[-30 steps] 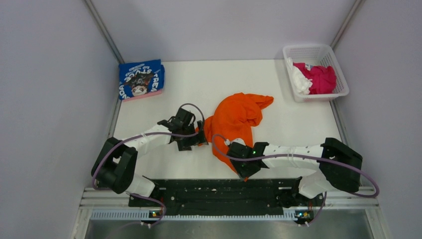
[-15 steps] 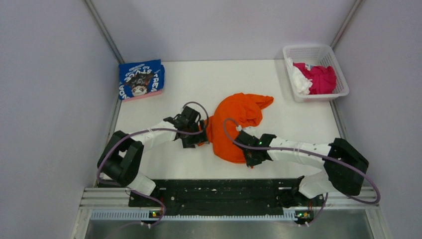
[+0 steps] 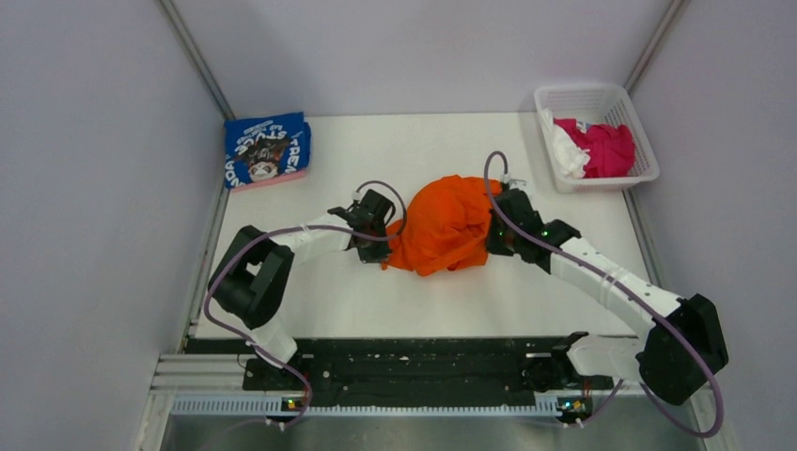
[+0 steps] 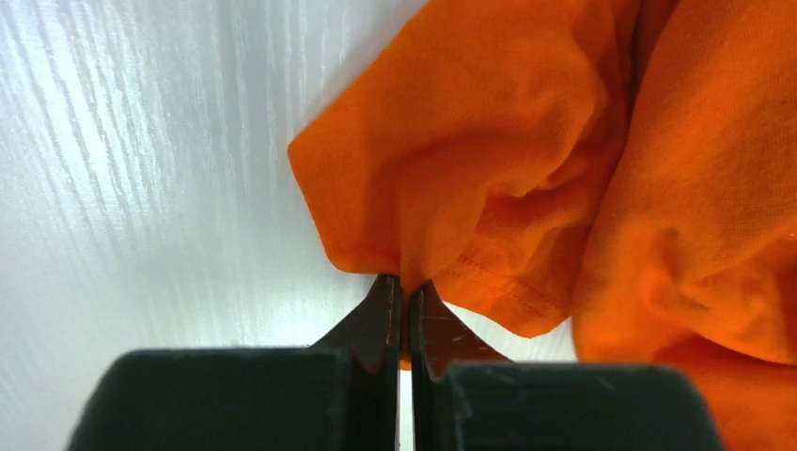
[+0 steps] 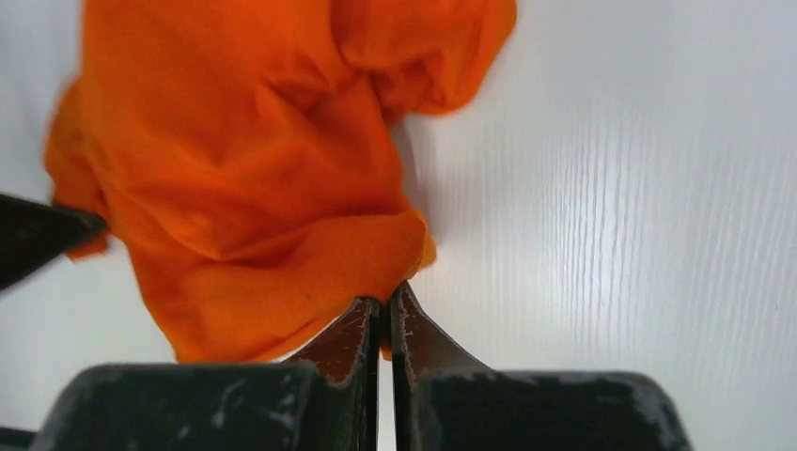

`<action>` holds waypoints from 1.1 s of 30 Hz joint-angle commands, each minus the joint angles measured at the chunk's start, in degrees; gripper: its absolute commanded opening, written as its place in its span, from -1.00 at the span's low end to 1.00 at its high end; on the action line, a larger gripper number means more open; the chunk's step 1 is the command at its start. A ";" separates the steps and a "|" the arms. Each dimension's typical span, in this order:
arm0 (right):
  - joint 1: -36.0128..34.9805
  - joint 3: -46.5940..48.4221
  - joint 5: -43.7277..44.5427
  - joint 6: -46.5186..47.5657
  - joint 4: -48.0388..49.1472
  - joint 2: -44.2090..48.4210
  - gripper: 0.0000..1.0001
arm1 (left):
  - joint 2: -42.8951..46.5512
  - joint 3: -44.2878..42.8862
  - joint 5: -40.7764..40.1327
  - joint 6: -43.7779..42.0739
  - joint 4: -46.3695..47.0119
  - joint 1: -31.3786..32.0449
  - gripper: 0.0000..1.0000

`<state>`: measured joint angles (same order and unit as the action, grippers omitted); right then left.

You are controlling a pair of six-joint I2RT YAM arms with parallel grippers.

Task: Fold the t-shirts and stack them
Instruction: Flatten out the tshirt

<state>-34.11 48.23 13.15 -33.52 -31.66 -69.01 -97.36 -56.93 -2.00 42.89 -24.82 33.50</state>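
Observation:
A bright orange t-shirt (image 3: 442, 225) lies bunched in the middle of the white table (image 3: 395, 150). My left gripper (image 3: 382, 242) is shut on the shirt's left edge, and in the left wrist view (image 4: 406, 285) a thin fold of orange cloth (image 4: 526, 188) is pinched between the jaws. On the shirt's right side my right gripper (image 3: 491, 228) is shut on an edge too; the right wrist view (image 5: 385, 299) has orange cloth (image 5: 244, 188) clamped at the tips. A folded royal blue t-shirt (image 3: 267, 149) with white lettering rests at the far left corner.
A white plastic basket (image 3: 635, 117) at the far right corner holds magenta (image 3: 606, 148) and white (image 3: 566, 150) shirts. Grey walls close in both sides. The arm bases and a black rail (image 3: 423, 362) run along the near edge.
Both grippers closed on the orange shirt. The right arm swung from the near side up to the shirt's right edge, bunching the cloth toward the middle. The left gripper shifted right and farther.

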 commanded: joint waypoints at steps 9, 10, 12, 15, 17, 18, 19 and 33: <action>17.49 25.67 2.57 6.87 11.72 3.83 -1.00 | 23.17 -17.97 -22.07 -7.21 -8.93 0.33 -1.00; 18.17 28.42 3.79 7.50 11.34 3.74 -1.00 | 24.92 -19.98 -24.11 -8.78 -7.76 0.27 -1.00; 19.02 34.09 4.58 9.86 11.96 3.77 -1.00 | 27.72 -24.63 -26.90 -12.95 -5.46 0.14 -1.00; 19.07 42.81 4.60 14.88 12.26 3.79 -1.00 | 31.08 -31.20 -31.26 -19.03 -2.15 0.02 -1.00; 19.00 47.95 4.94 18.28 11.99 4.05 -1.00 | 33.50 -34.43 -32.91 -22.82 0.52 0.01 -1.00; 19.05 50.04 4.76 20.20 11.97 4.46 -1.00 | 35.02 -35.64 -33.88 -24.35 1.89 0.03 -1.00; 19.00 52.44 4.61 21.73 11.90 4.89 -1.00 | 36.42 -36.60 -34.69 -25.83 3.10 -0.01 -1.00; 19.01 62.17 -9.01 30.33 10.18 9.68 -1.00 | 43.87 -45.73 -27.08 -35.68 8.63 0.00 -1.00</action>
<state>-15.53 109.69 6.52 -6.44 -22.76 -59.05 -51.37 -100.14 -29.98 10.87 -19.31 33.80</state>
